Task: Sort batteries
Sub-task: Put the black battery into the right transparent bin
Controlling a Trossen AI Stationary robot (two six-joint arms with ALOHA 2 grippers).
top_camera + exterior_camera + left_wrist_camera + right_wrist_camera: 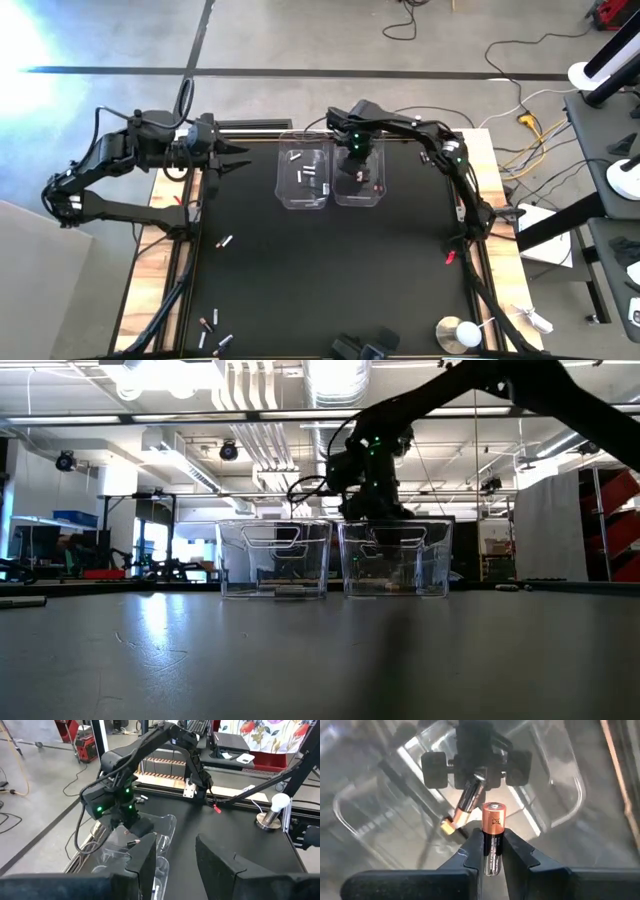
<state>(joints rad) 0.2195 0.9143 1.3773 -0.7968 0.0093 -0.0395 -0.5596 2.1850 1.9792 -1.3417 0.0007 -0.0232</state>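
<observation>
Black tabletop (330, 270): right end effector (491, 851) grips copper-topped battery (492, 837) above right bin (360, 175); left end effector (175, 855) gapes

two clear bins (275, 558) side by side on bench (320, 660) | right tool (375, 510) just above right-hand bin (396, 558) | fingers hidden | room behind

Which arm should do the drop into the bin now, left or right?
Right. The right gripper already has its jaws closed on a copper-topped battery and hangs over the right-hand bin, where a similar battery lies. The left gripper waits at the table's left edge, jaws open and empty.
</observation>
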